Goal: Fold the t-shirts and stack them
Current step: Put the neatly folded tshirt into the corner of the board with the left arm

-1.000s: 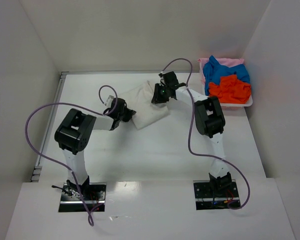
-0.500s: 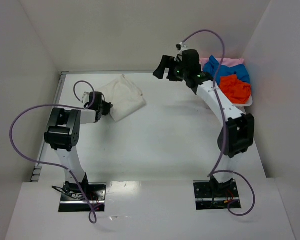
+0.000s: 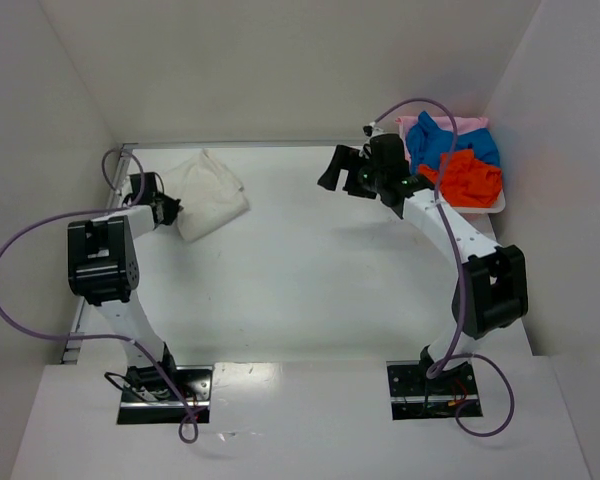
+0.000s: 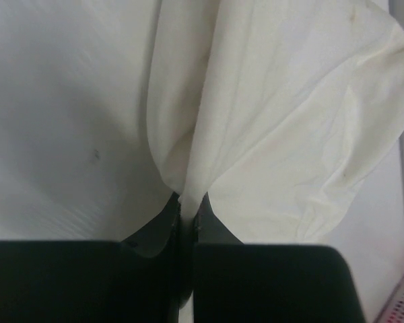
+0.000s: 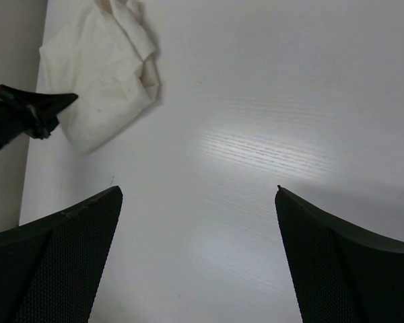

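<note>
The large plain off-white cloth t-shirt [image 3: 212, 186] lies bunched in a loose, roughly folded heap at the far left of the white table [image 3: 310, 285], close to the left wall. It looks light and limp: it creases, sags and slides over the smooth top, and it has no stiffness of its own, so any free part will likely droop or trail when an edge is lifted. It is not fragile. A hem, a corner or a doubled fold is the best place to pinch it, with several layers caught together so that thin cloth does not slip out.

The left gripper [image 4: 187, 205] is clamped tight on a ridge of that cloth at the heap's near-left edge, the fabric fanning out from between its jaws. The right gripper [image 5: 198, 191] is spread wide with nothing in it, hanging above bare table, well apart from the shirt.

At the far right corner a shallow white plastic tray [image 3: 486, 209] holds three crumpled shirts in a heap: a bright blue t-shirt [image 3: 445, 145], an orange-red t-shirt [image 3: 465, 181] nearer the front, and a pale pink t-shirt [image 3: 470, 124] showing at the back, none of them folded yet
</note>
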{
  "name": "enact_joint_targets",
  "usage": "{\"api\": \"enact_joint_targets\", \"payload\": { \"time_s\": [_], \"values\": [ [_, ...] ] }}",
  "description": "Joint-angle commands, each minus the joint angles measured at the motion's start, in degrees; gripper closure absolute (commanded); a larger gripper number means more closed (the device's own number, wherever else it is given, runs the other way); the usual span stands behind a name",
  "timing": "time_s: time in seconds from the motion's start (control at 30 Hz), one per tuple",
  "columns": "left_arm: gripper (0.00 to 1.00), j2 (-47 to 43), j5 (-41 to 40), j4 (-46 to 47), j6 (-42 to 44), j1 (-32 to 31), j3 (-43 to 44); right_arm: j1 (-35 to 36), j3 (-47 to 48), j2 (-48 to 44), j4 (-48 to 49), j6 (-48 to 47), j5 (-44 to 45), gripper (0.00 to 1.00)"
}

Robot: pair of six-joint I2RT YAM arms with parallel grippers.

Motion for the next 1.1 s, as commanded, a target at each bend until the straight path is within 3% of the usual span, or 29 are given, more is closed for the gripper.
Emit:
{"api": "enact_joint_targets", "payload": {
  "time_s": [0.0, 0.17, 0.67, 1.07],
  "values": [
    [1.00, 1.5, 1.3, -8.3, 11.8, 1.9, 7.1, -0.3, -0.9, -3.5, 2.4, 1.2, 1.2, 0.00],
    [1.00, 7.0, -0.7, -20.3, 22.8, 3.8, 18.7, -0.3, -2.0, -4.1, 3.1, 1.2, 1.2, 0.00],
    [1.00, 9.9, -15.6, -25.7, 34.2, 10.5, 27.0, -0.9, -2.7, -5.2, 2.5, 0.6, 0.0, 0.00],
    [1.00, 16.1, -18.5, -29.0, 39.4, 11.6, 37.9, -0.9, -3.2, -5.2, 3.1, 1.1, -0.6, 0.00]
  ]
}}
